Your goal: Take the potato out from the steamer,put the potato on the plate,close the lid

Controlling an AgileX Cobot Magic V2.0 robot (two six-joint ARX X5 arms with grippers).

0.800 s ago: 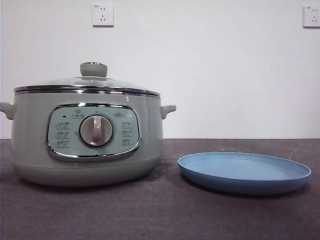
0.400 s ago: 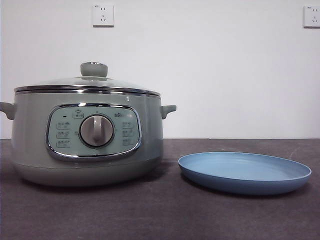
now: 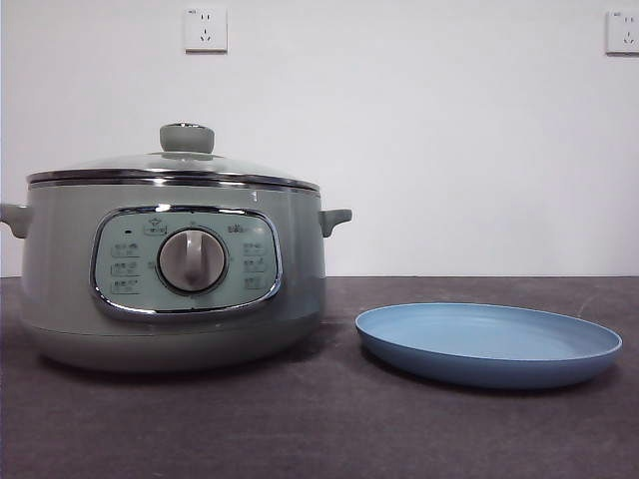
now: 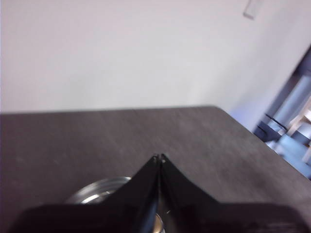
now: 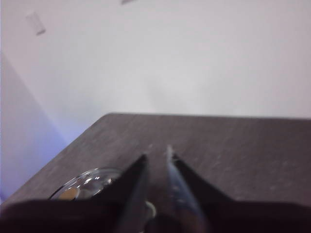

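- The table (image 3: 329, 429) is dark grey and matte, and it runs back to a plain white wall (image 3: 419, 140) with two sockets high up.
- The steamer (image 3: 170, 269) stands on the left of the table, pale green, with its chrome-rimmed control panel and dial facing the near side and a small handle on each side.
- The lid (image 3: 175, 165) sits closed on the steamer, glass dome with a chrome rim and a green knob on top.
- The potato cannot be seen; in my right wrist view a small orange-brown patch shows through the glass of the lid (image 5: 85, 182), too blurred to name for sure.
- The plate (image 3: 489, 344) lies on the right, just beside the steamer but apart from it, light blue, shallow, with nothing in it.
- My left gripper (image 4: 160, 157) hangs above the table with its jaws pressed together at the tips; part of the lid's chrome rim (image 4: 99, 189) shows below it.
- My right gripper (image 5: 156, 156) hangs likewise, its jaws slightly spread with a narrow gap between them.
- Neither of my arms shows in the front view.
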